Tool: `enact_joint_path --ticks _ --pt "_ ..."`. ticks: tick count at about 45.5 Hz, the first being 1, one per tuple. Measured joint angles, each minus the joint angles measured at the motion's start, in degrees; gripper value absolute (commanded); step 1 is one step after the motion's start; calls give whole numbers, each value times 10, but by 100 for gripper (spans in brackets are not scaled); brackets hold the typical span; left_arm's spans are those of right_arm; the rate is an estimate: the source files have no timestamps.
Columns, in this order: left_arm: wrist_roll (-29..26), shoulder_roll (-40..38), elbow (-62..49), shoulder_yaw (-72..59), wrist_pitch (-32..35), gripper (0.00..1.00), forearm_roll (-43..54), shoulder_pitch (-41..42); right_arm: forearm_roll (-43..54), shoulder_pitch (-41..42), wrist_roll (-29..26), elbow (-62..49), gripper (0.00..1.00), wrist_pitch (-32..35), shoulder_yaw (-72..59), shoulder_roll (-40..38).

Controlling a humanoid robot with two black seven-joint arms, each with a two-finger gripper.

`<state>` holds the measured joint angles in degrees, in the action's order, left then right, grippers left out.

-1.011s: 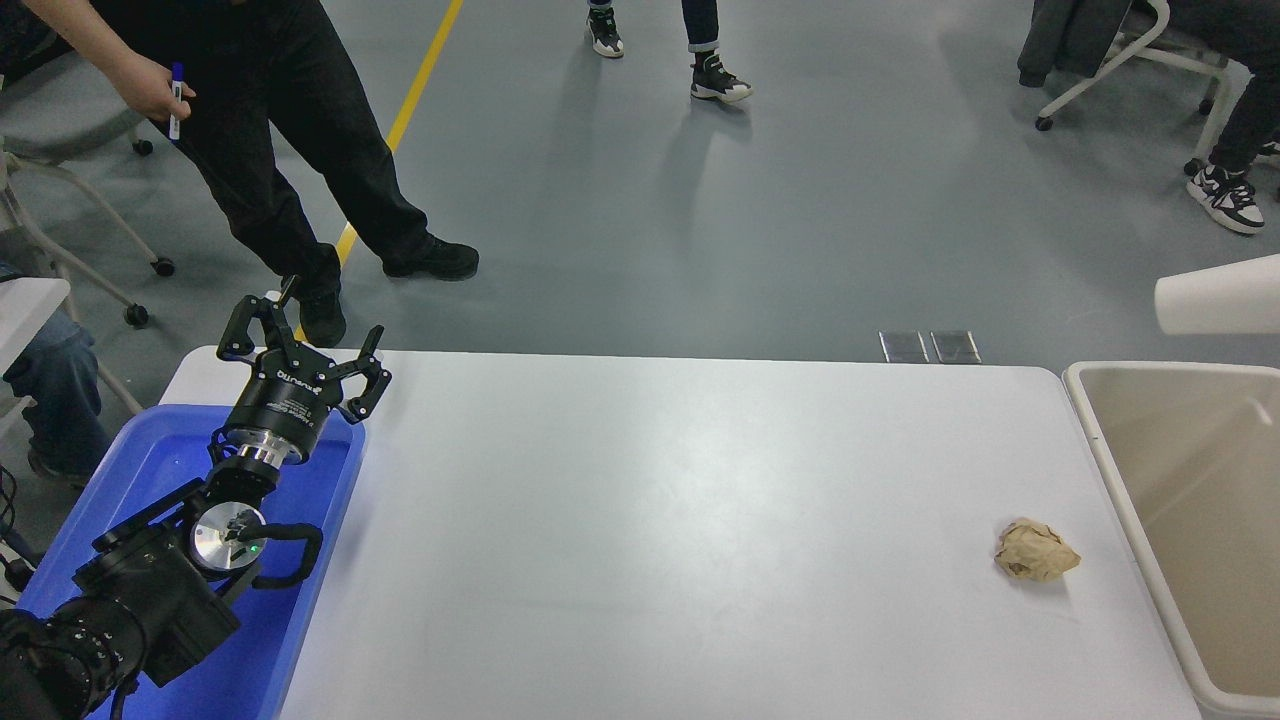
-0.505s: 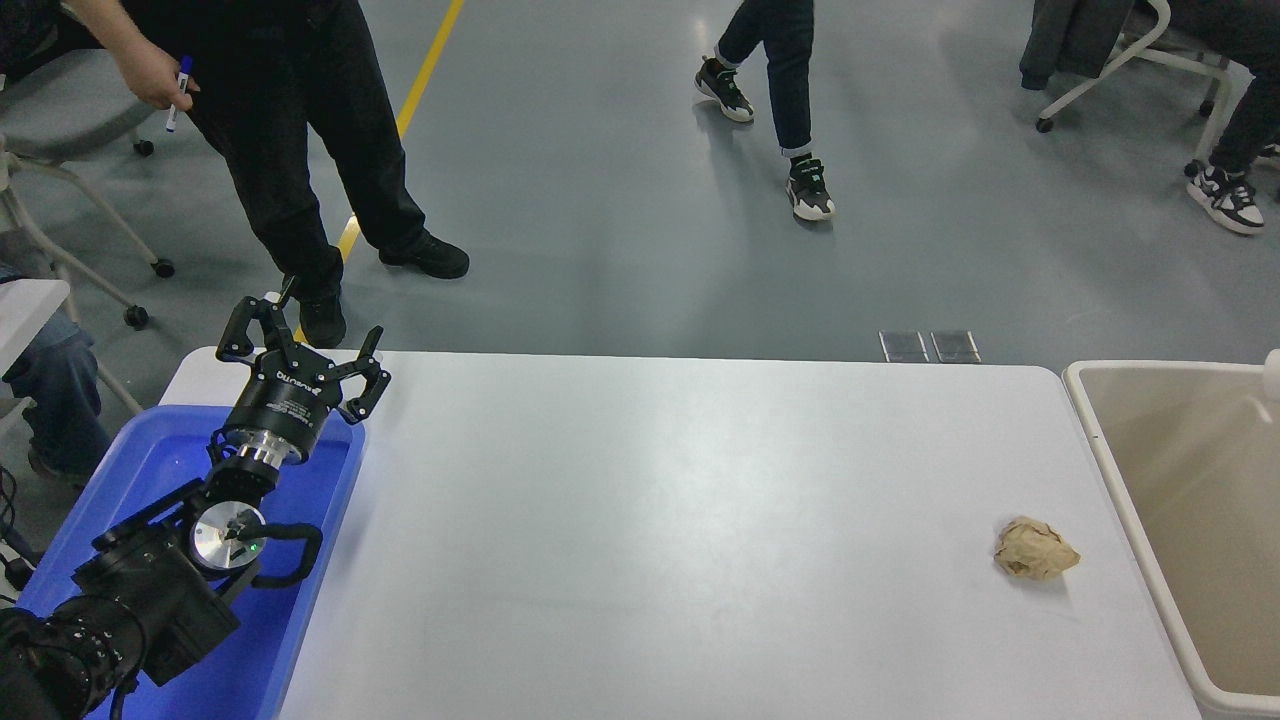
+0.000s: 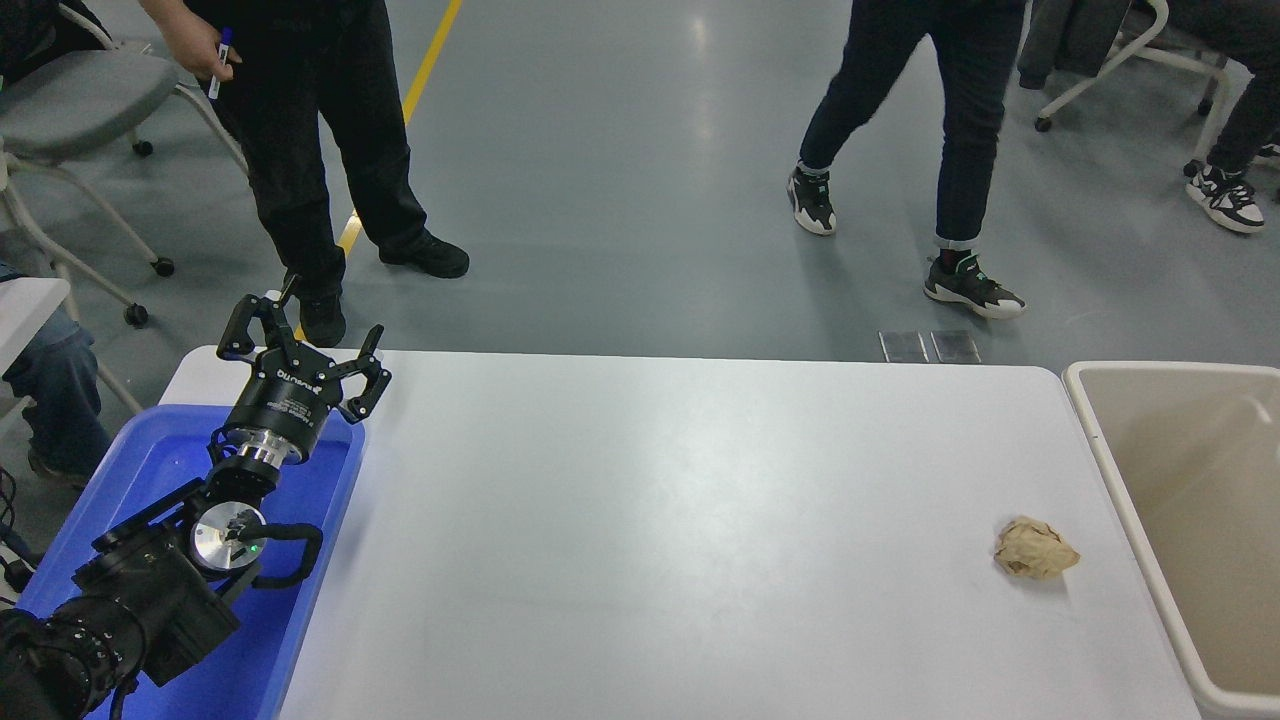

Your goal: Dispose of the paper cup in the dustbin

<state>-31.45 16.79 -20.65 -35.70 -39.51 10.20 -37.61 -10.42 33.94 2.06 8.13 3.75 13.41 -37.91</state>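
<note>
Dustbin (image 3: pixel 1100 440): beige, thick pale rim, standing at the right end of the table (image 3: pixel 680 520), its near wall touching or just beside the table's right edge. Only part of its inside shows, and that part looks bare. Paper cup: cannot be found anywhere in the head view; if it lies in the dustbin, it is out of sight.

Crumpled brown paper ball (image 3: pixel 1036 550) on the table, near the dustbin's left wall, apart from it.

Blue tray (image 3: pixel 300 620) at the table's far end from the dustbin, at the lower left. Left arm parked over that tray; left pincer (image 3: pixel 305 345) spread wide, fingers apart, holding nothing, reaching just past the tray's far rim, pointing away from the camera.

Right arm and right pincer: not in view, so their state cannot be told.

Beyond the table, well away from the dustbin: 1 person (image 3: pixel 300 130) in black standing at upper left, a blue-capped pen (image 3: pixel 216 72) in hand; a 2nd person (image 3: pixel 930 130) in dark trousers mid-stride on the grey floor.
</note>
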Motion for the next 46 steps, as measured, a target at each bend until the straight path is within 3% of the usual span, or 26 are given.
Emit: enact_joint_path --ticks 12,29,42,46 --pt "0 0 0 0 0 100 0 0 -10 -7 -50 -11 0 -53 46 46" --pt "0 0 0 0 0 100 0 0 -13 -11 -71 -19 0 -84 66 76" --pt "0 0 0 0 0 100 0 0 -13 -11 -73 -20 15 -89 69 86" --pt "0 0 0 0 0 100 0 0 -13 -11 -73 -21 32 -90 69 90"
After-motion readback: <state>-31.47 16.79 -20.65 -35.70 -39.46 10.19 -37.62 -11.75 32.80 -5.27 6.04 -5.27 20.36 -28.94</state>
